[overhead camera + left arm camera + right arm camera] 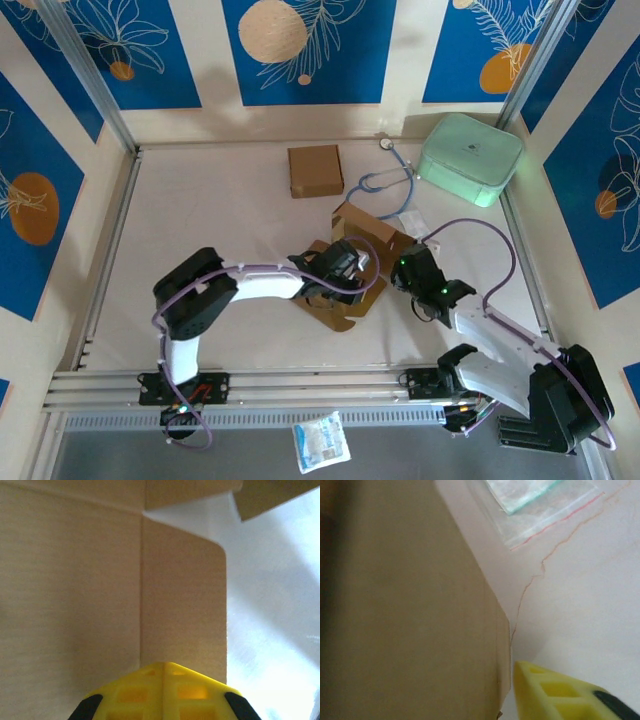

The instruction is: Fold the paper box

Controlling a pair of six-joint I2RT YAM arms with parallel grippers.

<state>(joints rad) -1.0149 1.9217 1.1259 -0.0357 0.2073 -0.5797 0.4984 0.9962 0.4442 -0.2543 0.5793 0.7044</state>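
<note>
1. Paper box: brown card, part-folded, on the table, nearer the arms than the small closed box and slightly to its right. One wall raised on the far side, lower flaps splayed flat on the near side.
2. Judged mid-fold: a wall up, flaps not yet tucked, nothing locked.
3. Left gripper: nearer the arms than the closed box, over the splayed card. Pressed together, tips against the inner panel just beside a crease. No telling of any card edge caught between them.
4. Right gripper: right of the closed box and nearer the arms, at the outer face of the raised wall. One yellow finger just beside that wall's corner, the other hidden, the jaws part-open, whether closing cannot be told.
5. Next move, as a guess: pin the base with the left, swing the wall along its crease with the right. Calls for a slow, square push, since light card probably slides or buckles.
6. Edges and room:
   - Rounded flap corner free on the left-wrist view's right side.
   - Clear plastic bag flat on the table beyond the wall.
   - Stethoscope just right of the closed box, tubing close to the raised wall.
   - Mint-green case further right.
   - Open table left of the closed box and nearer the arms there, the better side for any swing.
</note>
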